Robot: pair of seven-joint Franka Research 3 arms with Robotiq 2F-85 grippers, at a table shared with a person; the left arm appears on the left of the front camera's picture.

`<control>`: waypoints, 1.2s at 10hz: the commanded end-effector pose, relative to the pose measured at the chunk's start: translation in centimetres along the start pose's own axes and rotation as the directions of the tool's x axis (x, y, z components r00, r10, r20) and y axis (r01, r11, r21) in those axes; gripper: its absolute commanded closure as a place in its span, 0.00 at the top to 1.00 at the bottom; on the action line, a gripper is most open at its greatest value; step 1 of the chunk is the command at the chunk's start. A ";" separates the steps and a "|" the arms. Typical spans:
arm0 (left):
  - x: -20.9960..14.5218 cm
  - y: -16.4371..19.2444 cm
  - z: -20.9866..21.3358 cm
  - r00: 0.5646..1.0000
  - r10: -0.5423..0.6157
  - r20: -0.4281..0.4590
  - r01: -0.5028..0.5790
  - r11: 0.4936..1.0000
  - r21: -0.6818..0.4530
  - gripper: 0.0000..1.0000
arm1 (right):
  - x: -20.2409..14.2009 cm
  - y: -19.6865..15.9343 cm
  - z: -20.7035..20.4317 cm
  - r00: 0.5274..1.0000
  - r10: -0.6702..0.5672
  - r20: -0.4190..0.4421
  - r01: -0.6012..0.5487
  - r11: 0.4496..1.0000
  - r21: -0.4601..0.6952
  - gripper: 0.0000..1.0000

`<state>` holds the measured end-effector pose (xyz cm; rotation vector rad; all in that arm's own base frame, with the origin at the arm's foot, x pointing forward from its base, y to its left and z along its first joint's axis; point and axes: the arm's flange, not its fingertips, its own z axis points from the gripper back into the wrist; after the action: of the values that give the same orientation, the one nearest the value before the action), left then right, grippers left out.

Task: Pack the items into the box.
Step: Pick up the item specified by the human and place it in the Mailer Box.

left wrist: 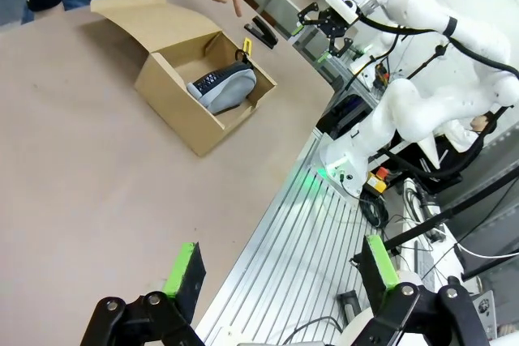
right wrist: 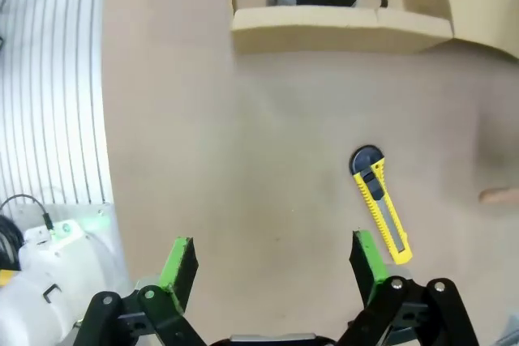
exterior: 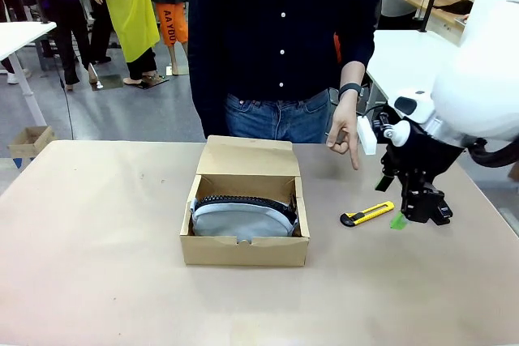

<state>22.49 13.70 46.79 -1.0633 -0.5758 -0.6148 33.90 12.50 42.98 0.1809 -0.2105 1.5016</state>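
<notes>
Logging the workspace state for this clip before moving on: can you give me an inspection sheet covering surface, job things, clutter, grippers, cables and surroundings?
Surface: tan table, bare apart from the job's things.
Job's things: cardboard box open, flap up; grey pouch inside it; utility knife on the table to the box's right, outside it.
Clutter: nothing seen.
Grippers: right gripper open, close beside the knife, holding nothing; left gripper open, empty, over the table's edge.
Cables: black cables by the robot base.
Surroundings: person's hand pointing down near the knife; small carton on the floor.
</notes>
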 end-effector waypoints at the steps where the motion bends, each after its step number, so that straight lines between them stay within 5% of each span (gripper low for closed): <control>1: 0.0 -0.2 0.1 1.000 -0.020 0.017 0.020 1.000 -0.013 1.00 | -0.8 0.6 1.0 0.999 -0.044 0.010 0.044 0.999 0.023 1.00; 4: 0.0 -0.2 0.1 1.000 -0.020 0.017 0.020 1.000 -0.013 1.00 | -1.0 0.2 0.7 1.000 -0.024 0.016 0.023 1.000 0.020 1.00; 6: 0.0 -0.2 0.1 1.000 -0.020 0.017 0.020 1.000 -0.013 1.00 | -0.7 -1.6 -1.0 0.987 -0.045 -0.154 0.037 0.998 -0.056 1.00; 12: 0.0 -0.2 0.1 1.000 -0.020 0.017 0.020 1.000 -0.013 1.00 | -2.2 -8.1 -7.3 0.980 0.111 -0.166 -0.121 0.991 -0.055 1.00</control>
<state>22.48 13.71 46.78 -1.0639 -0.5756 -0.6145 40.53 11.73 36.03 0.0182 -0.1226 1.5661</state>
